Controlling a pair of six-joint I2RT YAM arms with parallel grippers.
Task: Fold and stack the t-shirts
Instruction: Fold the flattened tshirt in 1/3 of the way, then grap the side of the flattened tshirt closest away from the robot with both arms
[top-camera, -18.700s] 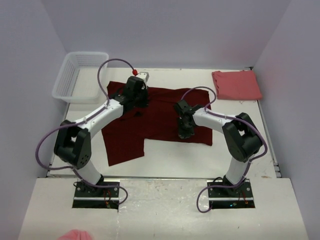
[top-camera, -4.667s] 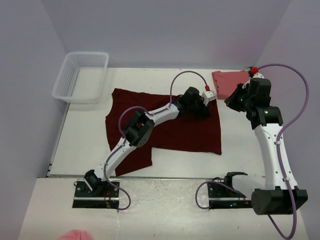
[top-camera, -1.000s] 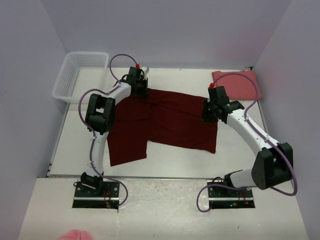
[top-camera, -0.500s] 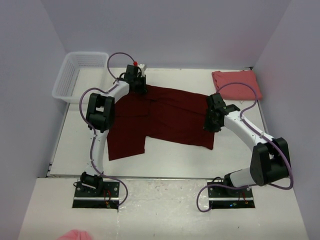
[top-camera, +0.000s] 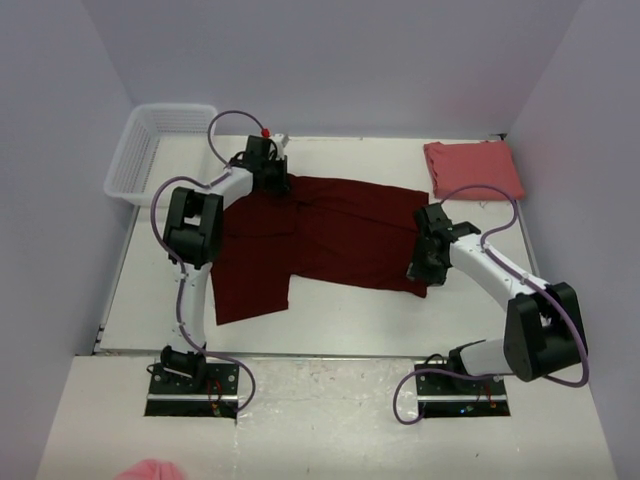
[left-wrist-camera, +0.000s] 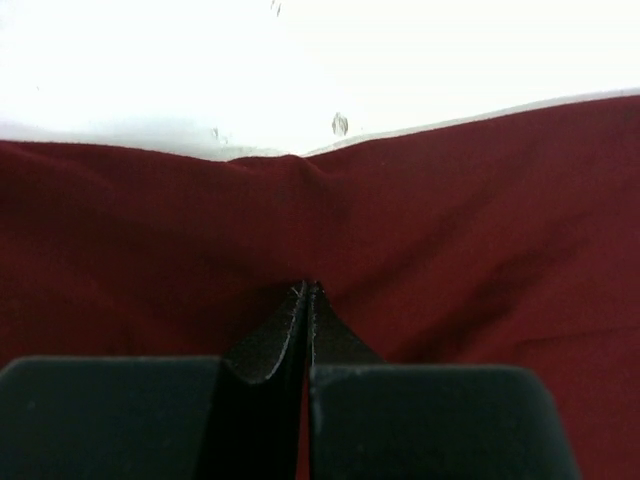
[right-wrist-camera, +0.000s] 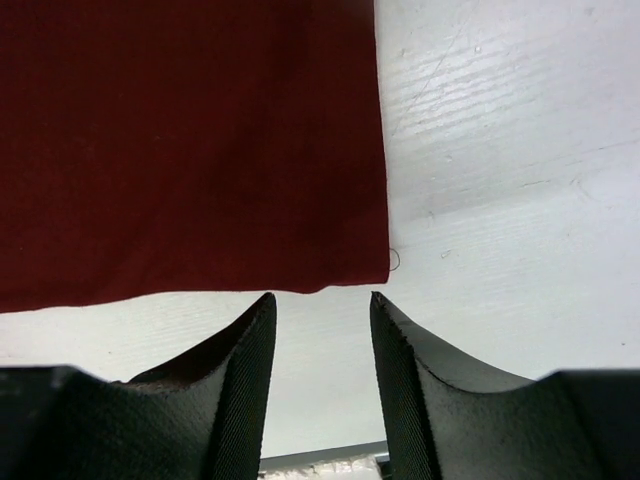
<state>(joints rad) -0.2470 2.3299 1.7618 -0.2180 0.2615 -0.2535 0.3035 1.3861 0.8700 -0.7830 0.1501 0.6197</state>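
The maroon t-shirt (top-camera: 340, 235) lies spread out flat on the table (top-camera: 350, 325), and the salmon t-shirt (top-camera: 472, 168) sits folded just beyond its far right corner. The left pincer (left-wrist-camera: 305, 290) is pressed together on a pucker of cloth at the maroon shirt's far edge. The right pincer (right-wrist-camera: 320, 300) stands spread and empty over bare table, just off the shirt's near right corner. Closing there would likely catch nothing, and a pull by the left alone could drag and bunch the shirt.
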